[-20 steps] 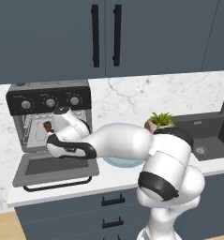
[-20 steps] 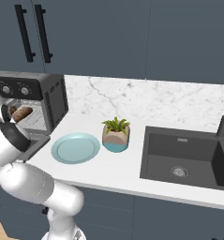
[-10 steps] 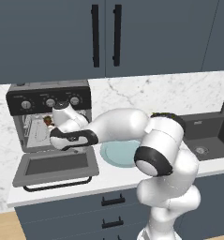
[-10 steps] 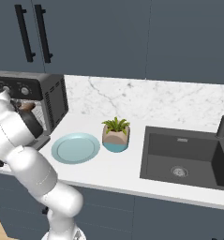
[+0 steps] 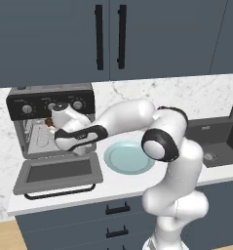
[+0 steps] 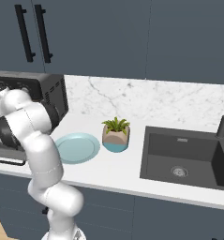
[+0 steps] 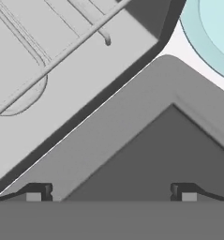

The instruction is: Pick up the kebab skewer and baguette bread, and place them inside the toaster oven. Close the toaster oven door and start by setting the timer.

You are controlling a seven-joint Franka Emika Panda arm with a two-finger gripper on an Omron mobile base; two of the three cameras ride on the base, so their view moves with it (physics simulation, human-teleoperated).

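Left base view has the arm stretched across to the left side of the frame, with the hand sitting right at the mouth of the toaster oven [image 5: 49, 100], and the toaster oven door [image 5: 57, 172] is dropped fully open, lying flat on the counter below it. Hand view is the one you want for the gripper [image 7: 111, 193]: the two fingertips [image 7: 38, 192] stand far apart at the bottom corners with nothing between them, so it's released and carrying nothing. That same view looks down past the tips onto the door's grey frame and dark glass, with the wire rack [image 7: 62, 51] in the upper left and a slice of the teal plate [image 7: 212, 33] in the upper right. There's a small dark red-brown bit [image 5: 49, 122] poking out just left of the hand inside the oven mouth in the left base view, but it's too small for me to tell you which food it is. My read is the food part is done or close to it and the door is next. The thing that matters: the door lies below the gripper and runs out toward the bottom of the frame, and its black bar handle [image 5: 59, 191] is at the edge farthest from the oven, long axis running left to right. So you're near the hinge end, not the handle end; you'd want to get under that far edge to swing it up.
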